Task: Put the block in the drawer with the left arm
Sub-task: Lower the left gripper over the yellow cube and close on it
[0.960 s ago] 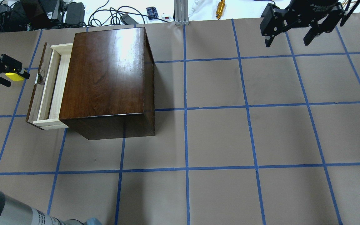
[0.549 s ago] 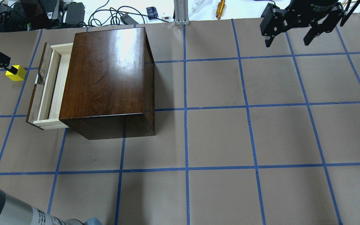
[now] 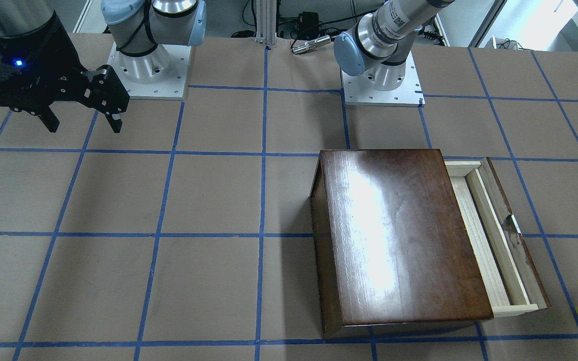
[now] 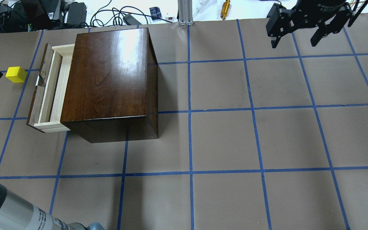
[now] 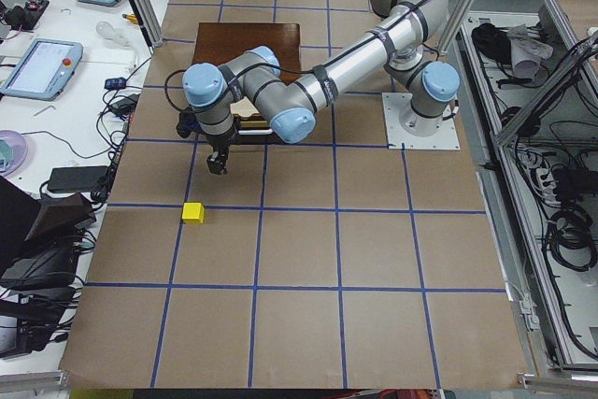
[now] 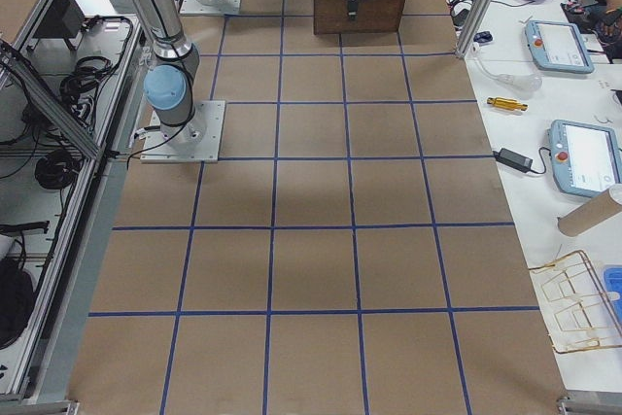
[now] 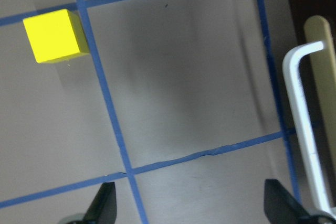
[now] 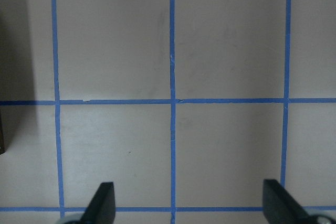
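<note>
The yellow block (image 4: 16, 74) rests on the table (image 4: 222, 140) near its left edge, outside the drawer (image 4: 57, 86) pulled open to receive it; the left gripper (image 7: 191, 208) hovers nearby, jaws spread, empty.

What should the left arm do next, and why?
Likely shift the left hand over the block until it sits centred between the open fingers. The block rests on the table beside the open drawer, ungripped, and shows at the wrist view's upper-left corner, off the hand's line.
</note>
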Controlling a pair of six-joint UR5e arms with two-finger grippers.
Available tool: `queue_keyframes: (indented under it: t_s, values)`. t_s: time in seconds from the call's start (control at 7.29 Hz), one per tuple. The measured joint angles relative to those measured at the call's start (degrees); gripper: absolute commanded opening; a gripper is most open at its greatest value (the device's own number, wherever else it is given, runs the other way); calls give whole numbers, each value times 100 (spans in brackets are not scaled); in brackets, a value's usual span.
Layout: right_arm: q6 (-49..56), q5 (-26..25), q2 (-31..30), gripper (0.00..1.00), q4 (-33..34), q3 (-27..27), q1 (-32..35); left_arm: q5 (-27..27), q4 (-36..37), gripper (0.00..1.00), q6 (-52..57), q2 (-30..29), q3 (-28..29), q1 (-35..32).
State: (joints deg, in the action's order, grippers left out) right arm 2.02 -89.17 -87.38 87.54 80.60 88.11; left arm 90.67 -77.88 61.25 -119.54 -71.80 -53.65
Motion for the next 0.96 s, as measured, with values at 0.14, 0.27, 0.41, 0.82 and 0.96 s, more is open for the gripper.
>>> queue_keyframes:
  t_s: [0.14, 0.27, 0.41, 0.82, 0.96]
  values:
    - [0, 1, 1, 100, 0, 0, 2, 96, 153, 100, 653, -159, 116, 1]
    - [0, -1, 0, 100, 0, 0, 3, 196, 207, 100, 1296, -349, 297, 3]
    - [0, -3, -1, 100, 0, 0, 4, 244, 187, 100, 1997, -572, 527, 4]
    - [0, -4, 1, 100, 0, 0, 5, 270, 45, 98, 3870, -1195, 1140, 7]
    - [0, -2, 1, 100, 0, 0, 4, 259, 60, 98, 4343, -1419, 1328, 5]
